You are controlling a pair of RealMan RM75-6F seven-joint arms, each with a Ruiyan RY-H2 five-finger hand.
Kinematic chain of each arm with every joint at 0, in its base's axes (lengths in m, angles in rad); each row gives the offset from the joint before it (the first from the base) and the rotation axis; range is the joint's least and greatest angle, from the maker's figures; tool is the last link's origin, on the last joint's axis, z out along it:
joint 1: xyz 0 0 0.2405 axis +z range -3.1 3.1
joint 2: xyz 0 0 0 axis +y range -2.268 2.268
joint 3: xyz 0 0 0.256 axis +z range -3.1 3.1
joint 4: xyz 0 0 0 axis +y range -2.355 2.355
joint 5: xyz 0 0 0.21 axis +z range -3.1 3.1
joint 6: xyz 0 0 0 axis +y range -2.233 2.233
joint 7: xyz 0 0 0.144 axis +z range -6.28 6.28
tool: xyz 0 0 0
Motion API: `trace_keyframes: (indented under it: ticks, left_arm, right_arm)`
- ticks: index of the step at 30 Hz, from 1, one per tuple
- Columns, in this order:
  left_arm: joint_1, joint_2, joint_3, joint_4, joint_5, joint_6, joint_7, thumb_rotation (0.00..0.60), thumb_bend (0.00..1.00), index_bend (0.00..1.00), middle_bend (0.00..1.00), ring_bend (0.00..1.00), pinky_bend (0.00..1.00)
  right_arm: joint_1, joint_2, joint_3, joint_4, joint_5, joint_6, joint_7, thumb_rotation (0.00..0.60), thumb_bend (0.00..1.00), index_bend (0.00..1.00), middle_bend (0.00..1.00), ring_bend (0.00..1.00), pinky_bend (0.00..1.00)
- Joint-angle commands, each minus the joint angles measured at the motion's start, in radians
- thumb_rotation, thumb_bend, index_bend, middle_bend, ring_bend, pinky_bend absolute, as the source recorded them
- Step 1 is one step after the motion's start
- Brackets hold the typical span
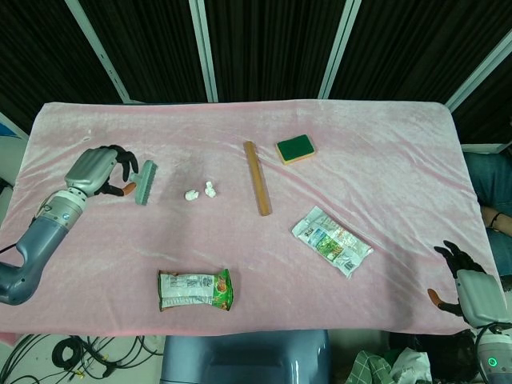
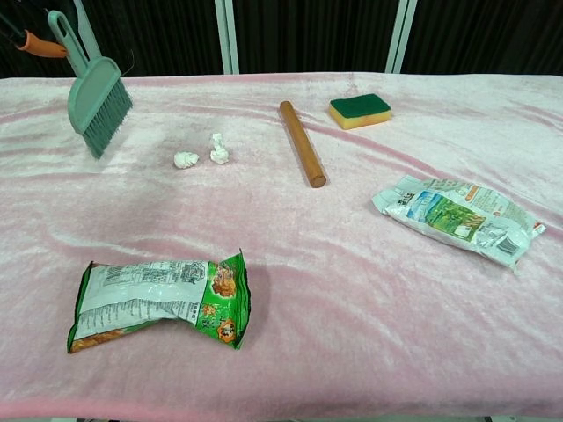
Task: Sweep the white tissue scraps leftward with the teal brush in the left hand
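- We see both views evenly and brightly lit, seemingly from overhead, with no harsh glare.
- The pink velvet cloth [image 2: 352, 290] shows a soft sheen along its creases.
- Shadows are faint and short: a soft one lies under the teal brush [image 2: 98, 104] in the chest view, and a thin one beside the wooden stick [image 1: 258, 178] in the head view.
- The background behind the table is near black.
- Focus is sharp across both views; the snack wrappers' print is too small to read.
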Motion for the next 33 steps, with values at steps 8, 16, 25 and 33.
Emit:
trace_keyframes:
  ticks: [8, 16, 25, 33]
  left_arm:
    - [-0.028, -0.046, 0.063, 0.032, -0.203, -0.05, 0.233, 0.6, 0.55, 0.78, 0.62, 0.25, 0.28]
    - [-0.068, -0.129, 0.039, 0.054, -0.23, -0.03, 0.276, 0.6, 0.55, 0.78, 0.62, 0.25, 0.28]
    - [-0.105, -0.132, 0.043, 0.009, -0.268, -0.082, 0.31, 0.6, 0.42, 0.51, 0.5, 0.19, 0.24]
    - [-0.14, -0.08, 0.061, -0.049, -0.368, -0.153, 0.325, 0.6, 0.13, 0.21, 0.17, 0.0, 0.09]
  right_arm:
    - [0.0, 0.002, -0.001, -0.001, 0.0, -0.002, 0.003, 0.6, 0.22, 0.17, 0.07, 0.14, 0.26]
    - [0.001, 0.003, -0.001, -0.001, 0.0, -0.005, 0.003, 0.6, 0.22, 0.17, 0.07, 0.14, 0.26]
    - [0.003, 0.006, -0.003, -0.002, 0.0, -0.011, 0.004, 0.6, 0.22, 0.17, 0.07, 0.14, 0.26]
    - [0.003, 0.005, -0.001, -0.001, -0.001, -0.007, 0.003, 0.6, 0.22, 0.17, 0.07, 0.14, 0.26]
